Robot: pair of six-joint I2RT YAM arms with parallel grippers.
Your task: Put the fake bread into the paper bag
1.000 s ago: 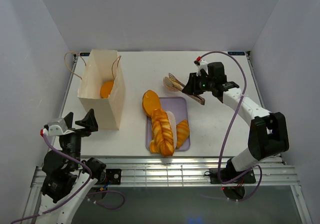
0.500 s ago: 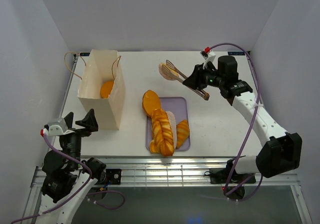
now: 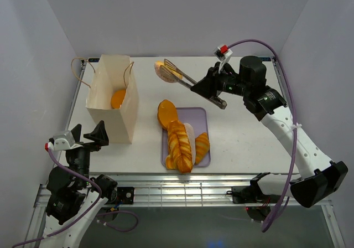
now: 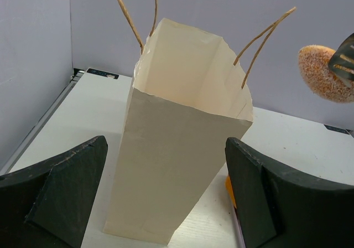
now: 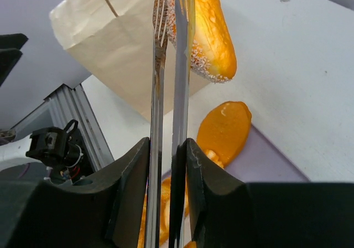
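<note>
My right gripper [image 3: 217,91] [image 5: 168,148] is shut on metal tongs [image 3: 185,76] [image 5: 170,93], which pinch a sugared golden bun [image 3: 162,71] [image 5: 207,32] in the air right of the paper bag [image 3: 113,96] [image 5: 105,43]. The bun also shows in the left wrist view [image 4: 325,73]. The bag stands upright and open with one orange bun [image 3: 118,99] inside. On the lilac tray [image 3: 200,120] lie an oval loaf [image 3: 166,113] [image 5: 224,129], a braided loaf [image 3: 179,144] and a croissant [image 3: 201,146]. My left gripper [image 3: 86,136] [image 4: 166,195] is open and empty in front of the bag [image 4: 182,143].
The bag's cord handles [image 3: 78,71] stand up at its left and right sides. White walls close in the table on three sides. A metal rail [image 3: 182,184] runs along the near edge.
My right arm has swung left with the tongs, carrying the bun from above the tray's far side toward the bag. The left arm has not moved.
</note>
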